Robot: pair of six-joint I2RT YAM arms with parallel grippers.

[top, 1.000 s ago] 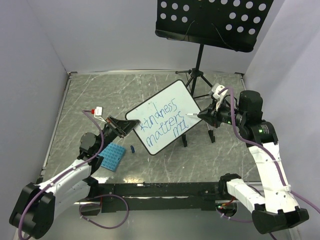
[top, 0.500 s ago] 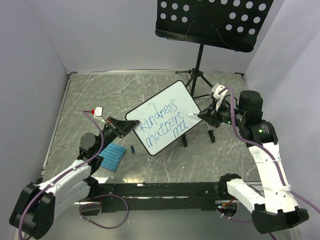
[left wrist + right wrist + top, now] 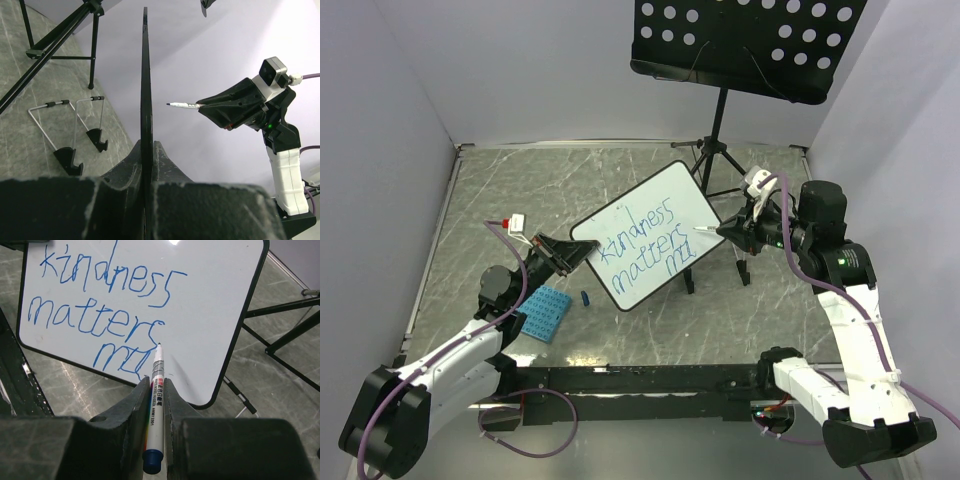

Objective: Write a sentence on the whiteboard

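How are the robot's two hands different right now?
The left gripper clamps the edge of the whiteboard; the right gripper grips a marker. The left gripper touches the whiteboard; the right gripper's marker tip hovers just off it. Both have black jaws shut on something.

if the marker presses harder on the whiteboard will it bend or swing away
The whiteboard looks thin and flat edge-on, so it is probably stiff, with little bending. The left gripper clamps it only at one end, so a push from the marker far from that grip may swing it away.
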